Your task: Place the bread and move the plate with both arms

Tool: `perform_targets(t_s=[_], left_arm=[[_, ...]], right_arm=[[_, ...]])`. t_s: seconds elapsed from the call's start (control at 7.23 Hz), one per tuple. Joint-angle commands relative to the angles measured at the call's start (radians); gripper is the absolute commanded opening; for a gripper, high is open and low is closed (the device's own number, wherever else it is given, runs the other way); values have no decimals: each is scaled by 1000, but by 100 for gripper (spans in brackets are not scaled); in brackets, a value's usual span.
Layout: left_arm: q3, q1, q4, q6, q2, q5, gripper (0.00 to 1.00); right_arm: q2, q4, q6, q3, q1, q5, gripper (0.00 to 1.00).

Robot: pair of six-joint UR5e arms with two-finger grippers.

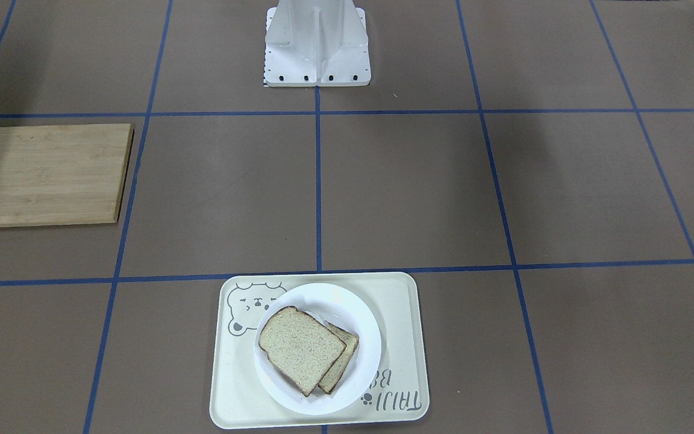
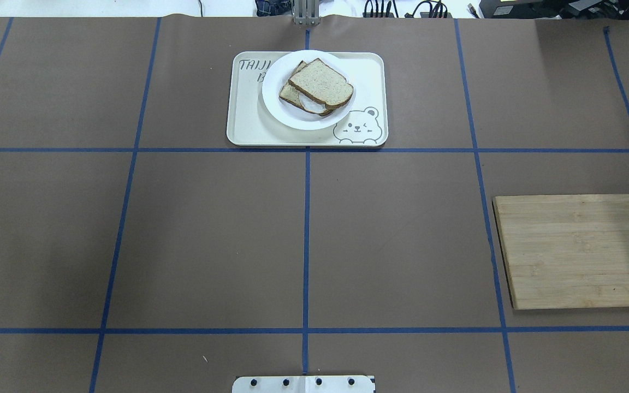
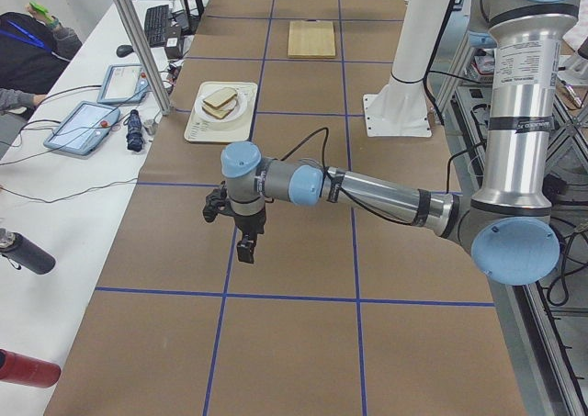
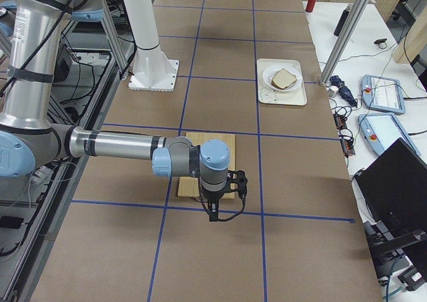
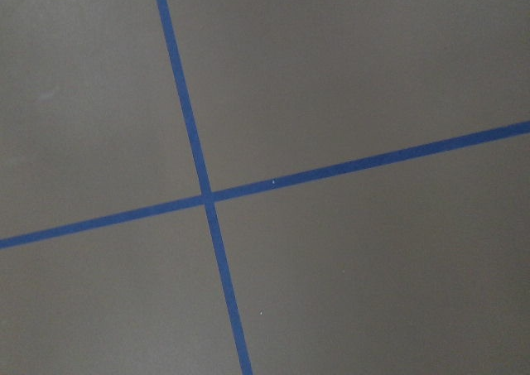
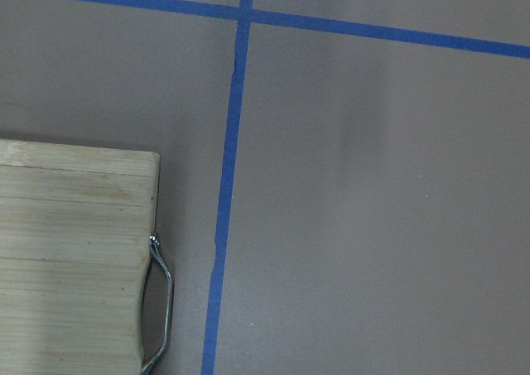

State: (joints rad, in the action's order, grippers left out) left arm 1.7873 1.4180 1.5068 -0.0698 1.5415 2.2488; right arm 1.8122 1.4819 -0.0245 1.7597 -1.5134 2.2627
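Observation:
The plain bread (image 2: pixel 321 83) lies on top of a second slice on the white plate (image 2: pixel 282 112), with a bit of white showing between the slices. The plate rests on the cream bear tray (image 2: pixel 243 120) at the table's far middle. From the front, the bread (image 1: pixel 300 348), plate (image 1: pixel 323 298) and tray (image 1: pixel 404 301) show the same. My left gripper (image 3: pixel 244 247) hangs over bare table, far from the tray. My right gripper (image 4: pixel 213 212) hangs near the cutting board's outer end. Both grippers are wide open. Neither wrist view shows its fingers.
A wooden cutting board (image 2: pixel 576 251) with a metal handle (image 6: pixel 161 300) lies on my right side. The white base block (image 1: pixel 317 54) stands at the near middle. Blue tape lines grid the brown table. Operators' tablets and bottles sit on the white side bench (image 3: pixel 83 122).

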Motion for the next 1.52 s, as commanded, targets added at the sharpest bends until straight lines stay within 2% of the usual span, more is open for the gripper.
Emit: perform_targets(t_s=[0.0, 0.41, 0.55, 1.38], left_arm=[[-5, 61, -5, -7, -78, 37, 98], [-3, 123, -5, 1, -113, 40, 98], [35, 139, -4, -2, -132, 44, 98], [57, 133, 6, -4, -133, 43, 98]], right_arm=[[1, 1, 0, 0, -5, 0, 100], [1, 0, 0, 0, -5, 1, 100], [-1, 0, 4, 1, -5, 4, 100], [-10, 1, 8, 3, -8, 9, 100]])
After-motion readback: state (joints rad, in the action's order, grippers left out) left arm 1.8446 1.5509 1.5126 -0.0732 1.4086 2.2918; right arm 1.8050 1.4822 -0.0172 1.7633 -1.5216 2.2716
